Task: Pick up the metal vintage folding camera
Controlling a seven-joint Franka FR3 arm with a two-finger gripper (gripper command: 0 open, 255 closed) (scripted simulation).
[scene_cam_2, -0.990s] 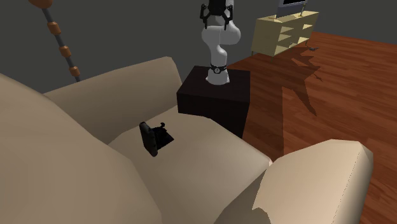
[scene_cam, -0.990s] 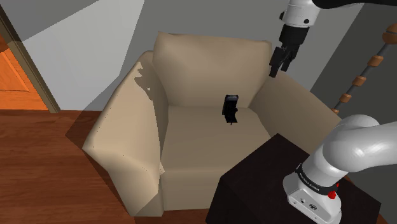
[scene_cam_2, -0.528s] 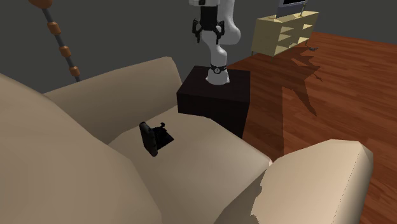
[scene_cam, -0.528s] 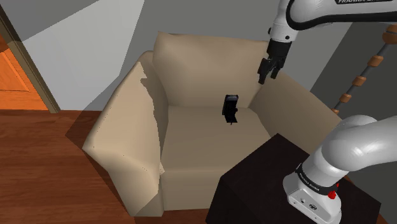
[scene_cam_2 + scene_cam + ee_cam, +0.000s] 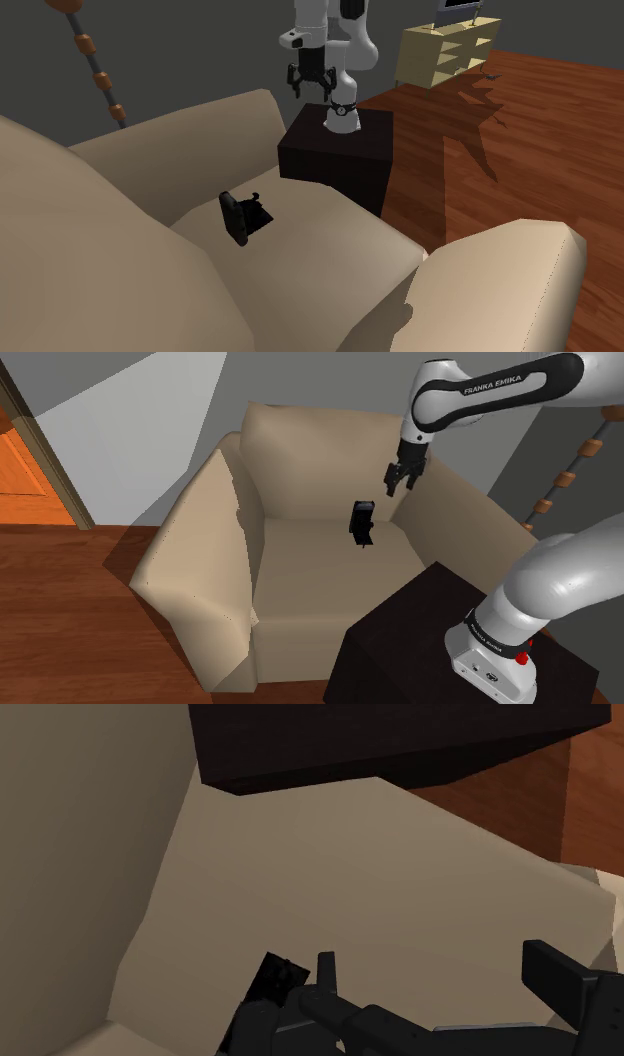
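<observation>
1. The gripper (image 5: 403,480) hangs empty above the back corner of a beige armchair (image 5: 195,557). Its fingers (image 5: 558,978) stand well apart with only upholstery between them.
2. The camera (image 5: 361,524), drawn black, sits on the seat cushion (image 5: 320,567). It is below the hand and off to one side of it. In the wrist view it lies just outside one finger, not between the two (so the hand is not yet lined up over it).
3. The camera appears to stand on end, taller than wide, so its long axis runs roughly up toward the hand. In the second exterior view a part juts out high on one side.
4. As I judge it, the coming move turns on that sideways offset. The hand needs to shift across until the camera is centred between the fingers, then come down to close on the narrow body.
5. The only readable writing is "FRANKA EMIKA" on the white arm (image 5: 480,392) above the hand. I can make out no label on the camera, and the dark stand (image 5: 400,642) behind the hand is plain.
</observation>
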